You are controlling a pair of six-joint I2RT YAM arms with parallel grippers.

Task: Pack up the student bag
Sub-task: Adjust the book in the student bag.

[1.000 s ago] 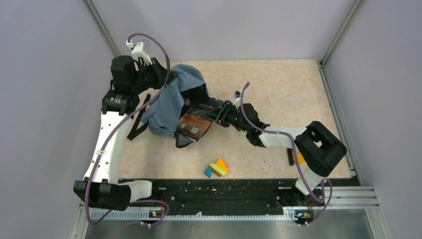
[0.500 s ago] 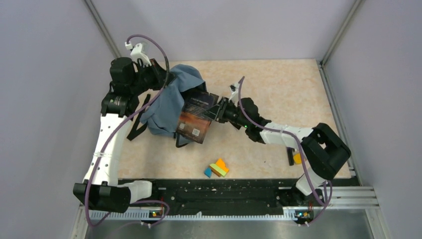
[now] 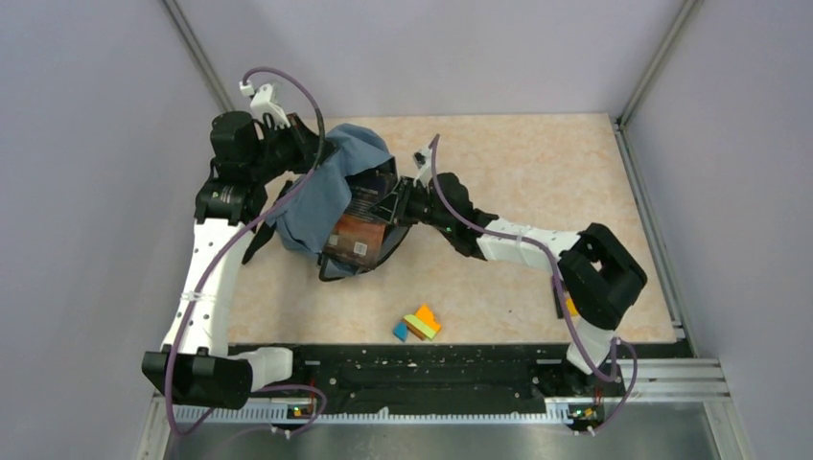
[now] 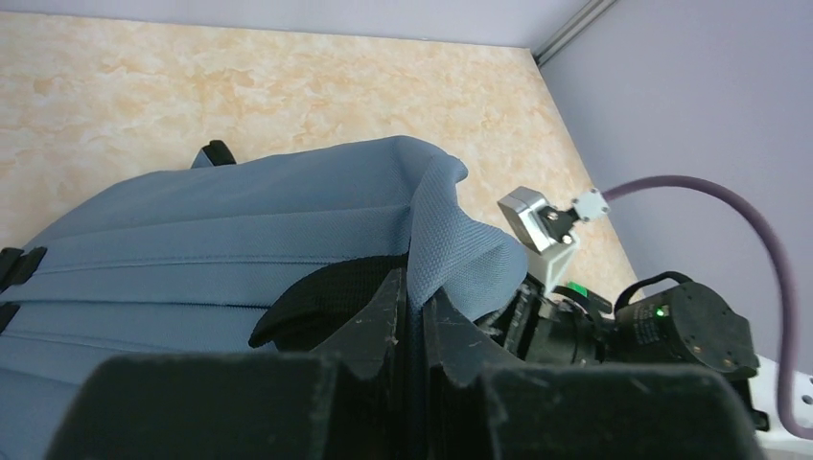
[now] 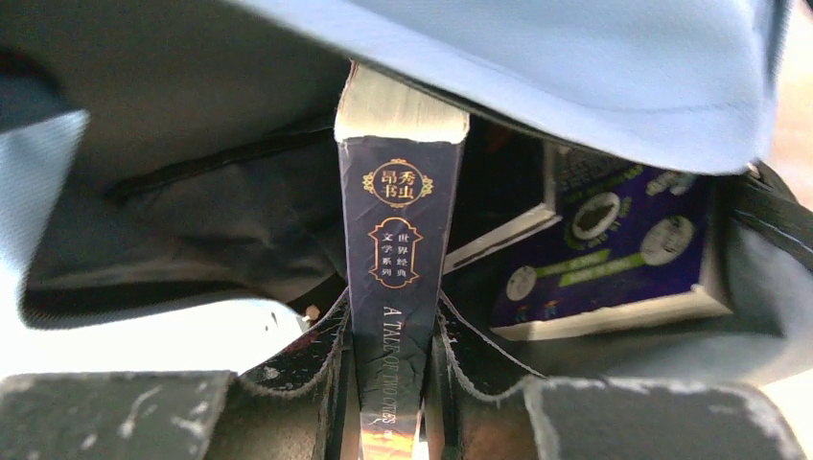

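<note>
Left gripper (image 4: 410, 299) is clenched on the rim of the bag (image 4: 240, 220), lifting the flap. Bag sits toward the far-left corner of the table (image 3: 546, 172), mouth facing right. Right gripper (image 5: 388, 331) is clamped on the spine of a dark book (image 5: 395, 220), whose top is under the flap. Push straight in, spine level, left of the purple book (image 5: 614, 240) inside. Hold the flap high. Release only once the book is seated, else it'll likely slide out.
</note>
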